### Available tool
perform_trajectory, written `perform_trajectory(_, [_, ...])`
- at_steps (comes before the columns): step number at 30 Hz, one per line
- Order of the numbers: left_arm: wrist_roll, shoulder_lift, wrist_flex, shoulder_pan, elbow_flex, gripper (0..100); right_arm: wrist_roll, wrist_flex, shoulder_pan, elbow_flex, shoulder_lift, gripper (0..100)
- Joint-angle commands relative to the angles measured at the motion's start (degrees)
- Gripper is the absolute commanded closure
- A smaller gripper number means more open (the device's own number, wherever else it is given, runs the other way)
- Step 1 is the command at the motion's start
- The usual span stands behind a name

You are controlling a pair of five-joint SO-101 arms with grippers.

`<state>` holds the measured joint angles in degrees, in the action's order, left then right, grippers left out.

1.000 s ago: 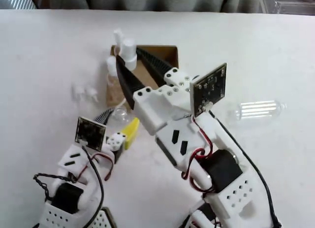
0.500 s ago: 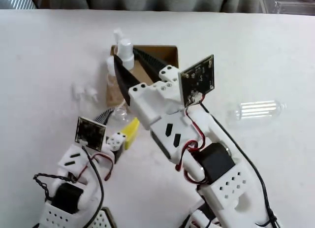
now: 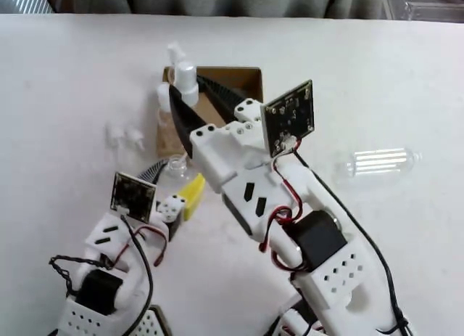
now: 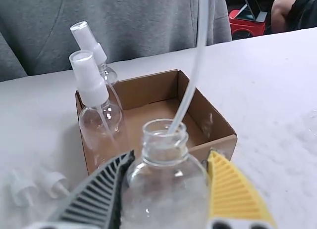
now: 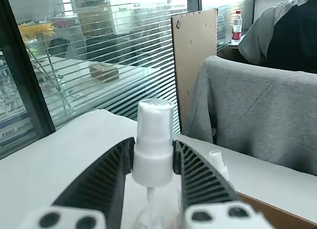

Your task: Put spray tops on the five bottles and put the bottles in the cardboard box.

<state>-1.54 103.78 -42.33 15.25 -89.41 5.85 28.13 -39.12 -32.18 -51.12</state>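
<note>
My left gripper (image 4: 171, 160) is shut on an open clear bottle (image 4: 166, 189), black jaw on one side and yellow on the other, just in front of the cardboard box (image 4: 210, 122). Above it, my right gripper (image 3: 186, 83) is shut on a white spray top (image 3: 184, 73); its thin tube (image 4: 190, 75) hangs down into the bottle's neck. In the right wrist view the spray top (image 5: 154, 115) sits upright between the black fingers (image 5: 106, 174). Two capped bottles (image 4: 99, 115) (image 4: 101, 66) stand in the box. Another clear bottle (image 3: 380, 162) lies on the table to the right.
Two loose spray tops (image 3: 116, 133) (image 3: 135, 138) lie on the white table (image 3: 348, 82) left of the box (image 3: 243, 78). A person in a grey top sits behind the table's far edge.
My right arm has swung left with the spray top, bringing it over the bottle held by my left gripper. The left arm has stayed put.
</note>
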Motion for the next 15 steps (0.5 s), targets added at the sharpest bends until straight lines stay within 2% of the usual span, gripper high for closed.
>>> perform_trajectory(1, [0.53, 0.75, 0.62, -0.04, 2.46, 98, 0.35, -0.04, 0.48, 0.53, 0.48, 98.3])
perform_trajectory(15, [0.53, 0.75, 0.62, -0.22, 2.46, 98, 0.44, -6.64, -1.27, -12.04, 0.04, 98.3])
